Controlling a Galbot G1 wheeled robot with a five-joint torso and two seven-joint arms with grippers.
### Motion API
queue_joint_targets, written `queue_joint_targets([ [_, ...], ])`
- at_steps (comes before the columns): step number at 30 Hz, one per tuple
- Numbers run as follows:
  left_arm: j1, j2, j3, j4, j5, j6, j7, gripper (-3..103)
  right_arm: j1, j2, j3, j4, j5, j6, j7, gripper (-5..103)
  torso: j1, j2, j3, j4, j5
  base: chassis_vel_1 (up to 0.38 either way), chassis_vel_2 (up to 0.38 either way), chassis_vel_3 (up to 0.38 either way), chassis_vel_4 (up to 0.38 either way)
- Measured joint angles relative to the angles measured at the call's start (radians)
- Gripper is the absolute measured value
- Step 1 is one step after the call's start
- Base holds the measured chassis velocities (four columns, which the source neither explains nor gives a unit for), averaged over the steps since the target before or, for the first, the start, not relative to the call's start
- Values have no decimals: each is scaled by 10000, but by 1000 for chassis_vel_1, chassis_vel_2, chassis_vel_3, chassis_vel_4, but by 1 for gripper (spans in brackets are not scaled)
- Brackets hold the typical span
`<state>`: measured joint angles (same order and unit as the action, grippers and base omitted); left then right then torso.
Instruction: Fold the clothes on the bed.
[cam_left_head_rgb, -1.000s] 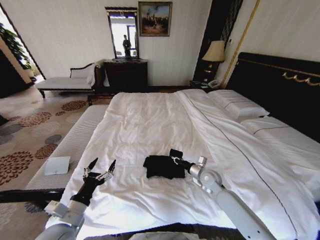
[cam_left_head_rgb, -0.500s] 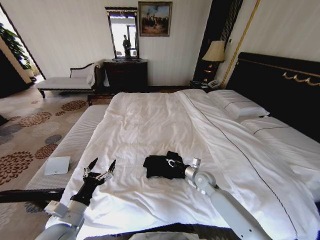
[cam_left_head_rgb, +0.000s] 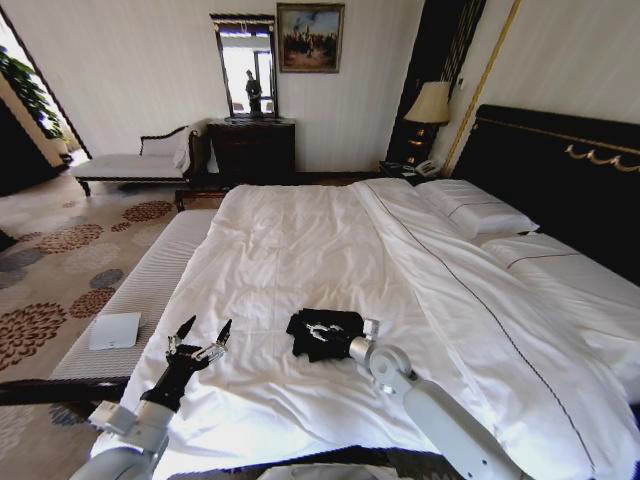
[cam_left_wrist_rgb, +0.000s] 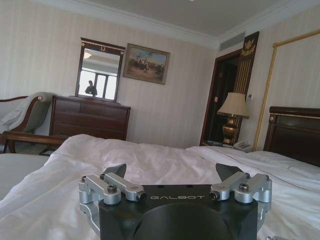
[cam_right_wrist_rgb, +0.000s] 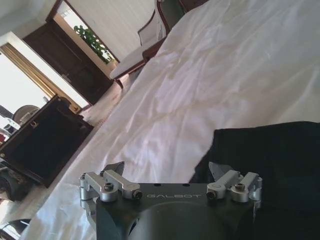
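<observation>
Right gripper (cam_left_head_rgb: 322, 331) is stretched low over the black T-shirt (cam_left_head_rgb: 318, 325), a folded pack near the foot of the bed (cam_left_head_rgb: 300, 240), fingers spread with nothing in them. Left gripper (cam_left_head_rgb: 200, 338) hovers off to the side, also spread wide. Both wrist housings read "GALBOT".

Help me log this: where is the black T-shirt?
In the head view, the T-shirt lies folded on the white duvet near the bed's foot, with the right gripper over it.
</observation>
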<state>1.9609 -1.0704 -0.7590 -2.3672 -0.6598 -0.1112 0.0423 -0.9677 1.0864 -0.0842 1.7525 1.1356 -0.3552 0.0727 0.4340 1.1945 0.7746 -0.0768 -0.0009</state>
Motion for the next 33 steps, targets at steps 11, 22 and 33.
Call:
queue_joint_targets([
  [11, 1, 0, 0, 0, 0, 0, 0, 100, -1039, -35, 1493, -791, -2589, 2073, -455, 100, 0, 0, 0, -5, 2, 0, 0, 0, 0],
  [22, 0, 0, 0, 0, 0, 0, 0, 100, -1190, 1562, 1505, -3249, -6555, 4769, -1125, 100, -1, 1, -1, -1, 0, 0, 0, 0, 0],
  [33, 0, 0, 0, 0, 0, 0, 0, 100, -173, 2368, 81, -4208, -7078, 4908, -1131, 100, 0, 0, 0, 0, 1, 0, 0, 0, 0],
])
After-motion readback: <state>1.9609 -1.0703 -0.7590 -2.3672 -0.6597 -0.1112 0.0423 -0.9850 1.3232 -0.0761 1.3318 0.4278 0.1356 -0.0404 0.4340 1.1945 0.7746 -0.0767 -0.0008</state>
